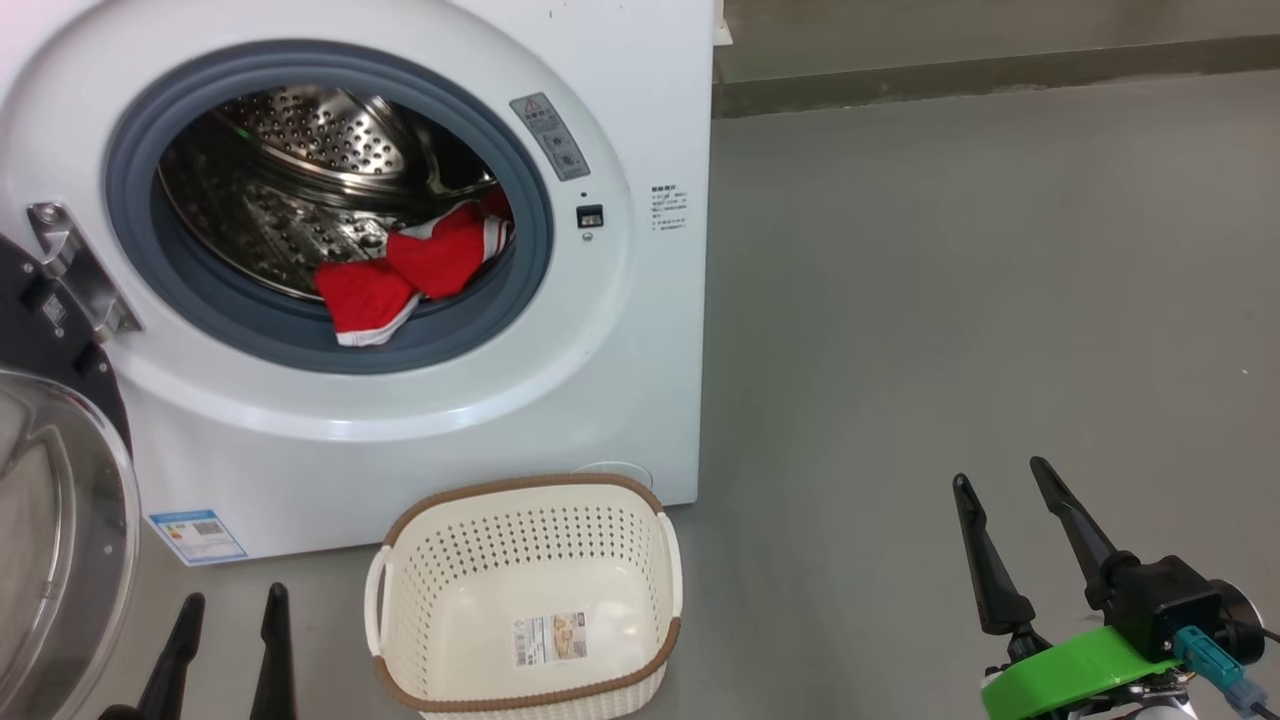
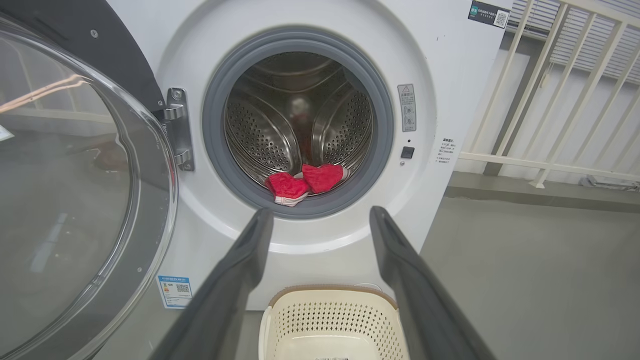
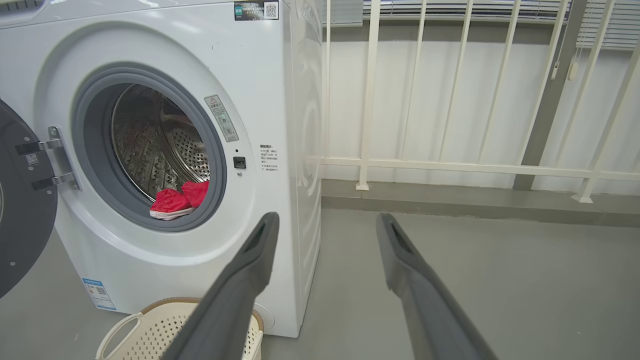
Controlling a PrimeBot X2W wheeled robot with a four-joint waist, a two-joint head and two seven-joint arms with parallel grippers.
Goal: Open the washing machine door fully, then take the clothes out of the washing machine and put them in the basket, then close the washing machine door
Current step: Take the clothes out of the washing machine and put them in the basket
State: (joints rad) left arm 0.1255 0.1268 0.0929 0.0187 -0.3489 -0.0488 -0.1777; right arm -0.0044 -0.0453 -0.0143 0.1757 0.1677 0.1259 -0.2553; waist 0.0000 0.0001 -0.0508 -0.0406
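Grey concrete floor runs under everything: at far left the washing machine door hangs swung wide, and beside it the left gripper stands spread wide, holding nothing. Next comes the washing machine, the clothes heaped at the drum's front lip, the basket just before it, and well to the right the right gripper, likewise spread and holding nothing. Unloading seems the step in hand, which calls for a gripper to reach into the drum mouth and pinch the garments.
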